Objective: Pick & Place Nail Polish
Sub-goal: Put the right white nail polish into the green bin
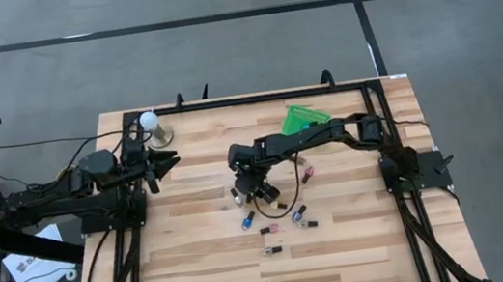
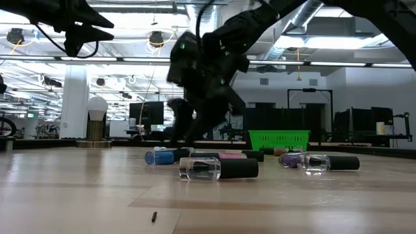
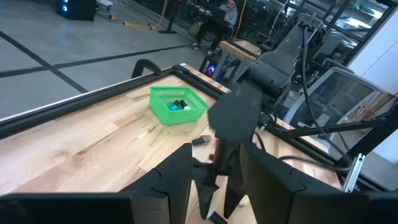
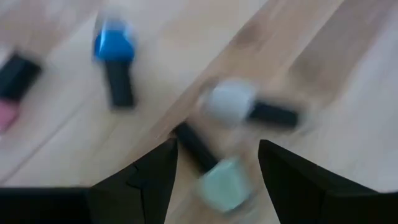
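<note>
Several nail polish bottles lie on their sides on the wooden table: a blue one (image 4: pixel 114 40), a pale clear one (image 4: pixel 229 102), a pink one (image 4: pixel 5 115) and a pale green one (image 4: pixel 221 183) with a dark cap. My right gripper (image 4: pixel 216 149) hangs open over the table's middle (image 1: pixel 250 192). Its fingers slant down on either side of the pale green bottle, above it and not touching. My left gripper (image 1: pixel 163 162) waits open at the far left, raised off the table. A green basket (image 1: pixel 305 116) at the back holds bottles (image 3: pixel 179 106).
A white ball-topped stand (image 1: pixel 150 125) rises at the far left, close to my left gripper. More bottles (image 1: pixel 306 171) lie nearer the front edge (image 1: pixel 269 252) and right of my right gripper. A black frame (image 1: pixel 255 97) borders the table.
</note>
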